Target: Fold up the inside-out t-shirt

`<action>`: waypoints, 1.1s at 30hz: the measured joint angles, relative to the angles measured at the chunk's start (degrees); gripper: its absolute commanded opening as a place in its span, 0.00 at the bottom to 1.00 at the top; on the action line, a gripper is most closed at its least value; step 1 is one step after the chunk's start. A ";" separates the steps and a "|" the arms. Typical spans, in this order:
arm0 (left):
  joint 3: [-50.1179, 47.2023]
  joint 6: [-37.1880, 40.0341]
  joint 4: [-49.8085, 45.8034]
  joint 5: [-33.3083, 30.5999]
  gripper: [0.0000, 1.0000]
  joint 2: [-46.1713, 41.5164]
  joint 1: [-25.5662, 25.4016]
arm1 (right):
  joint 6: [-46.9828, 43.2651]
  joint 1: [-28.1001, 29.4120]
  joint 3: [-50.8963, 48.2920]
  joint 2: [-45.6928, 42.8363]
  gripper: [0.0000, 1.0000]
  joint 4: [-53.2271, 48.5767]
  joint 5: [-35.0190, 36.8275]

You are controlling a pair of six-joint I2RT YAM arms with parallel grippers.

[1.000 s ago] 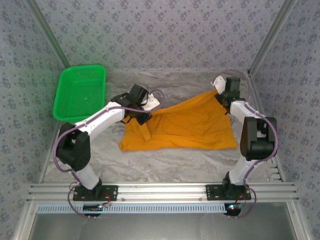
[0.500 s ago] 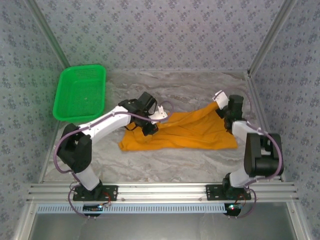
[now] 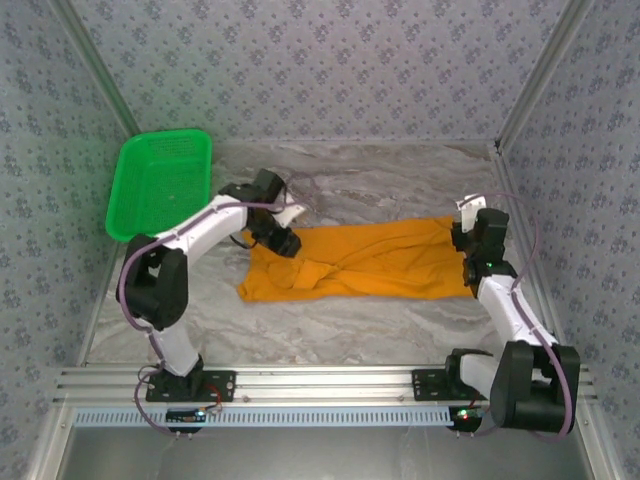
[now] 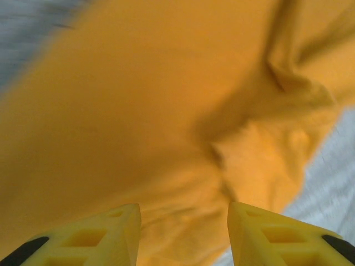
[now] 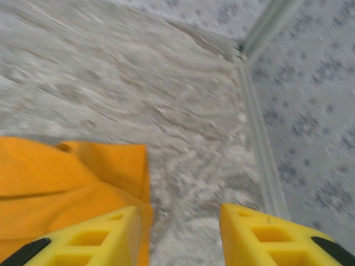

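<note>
The inside-out t-shirt lies on the table as a wide orange band, rumpled at its left end. My left gripper hovers at the shirt's upper left corner. In the left wrist view its yellow fingers stand apart and open, with orange cloth just below them and nothing pinched. My right gripper is at the shirt's upper right corner. In the right wrist view it is open over bare table, and the cloth's edge lies beside its left finger.
A green mesh basket stands at the back left. Patterned walls enclose the marbled table, and a metal corner post stands close to the right gripper. The aluminium rail runs along the near edge.
Both grippers have gone from shut to open and let go of the shirt's raised top edge. That edge has dropped toward me, and the shirt now lies lower and narrower.
</note>
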 measured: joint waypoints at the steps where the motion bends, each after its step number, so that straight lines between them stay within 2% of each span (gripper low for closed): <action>1: 0.55 -1.68 0.13 -0.57 0.46 0.22 1.70 | -0.07 0.76 1.31 0.00 0.44 -1.36 -2.03; 5: 0.68 -6.62 1.25 -3.74 0.47 1.16 6.56 | -6.29 8.76 6.91 3.30 0.44 -6.64 -12.13; 12: 0.68 -11.06 1.40 -7.30 0.48 3.67 7.39 | -30.36 26.43 13.27 15.13 0.49 -16.98 -32.94; 18: 1.84 -15.13 1.84 -8.15 0.48 7.63 9.49 | -41.59 38.58 21.46 26.56 0.59 -19.41 -38.97; 20: 3.17 -15.52 1.95 -8.41 0.43 9.29 10.08 | -43.45 41.00 24.59 30.23 0.59 -19.80 -39.87; 23: 4.90 -15.72 1.79 -8.83 0.18 10.69 10.29 | -45.62 43.08 28.15 34.73 0.58 -20.57 -40.02; 24: 5.77 -15.72 1.44 -8.83 0.16 11.13 10.29 | -46.14 43.52 29.16 36.02 0.57 -20.87 -39.95; 28: 10.67 -15.89 0.79 -8.81 0.11 12.79 10.38 | -48.26 44.44 34.01 41.79 0.44 -23.50 -38.88; 29: 12.31 -15.89 0.46 -8.81 0.10 13.46 10.47 | -48.63 44.59 35.52 43.28 0.37 -24.20 -38.29; 32: 17.42 -15.80 -0.94 -8.79 0.08 16.22 11.17 | -49.55 44.63 38.45 46.18 0.00 -25.14 -37.13; 33: 19.02 -15.69 -1.31 -8.81 0.09 17.25 11.47 | -49.79 44.52 39.06 46.66 0.00 -25.31 -37.00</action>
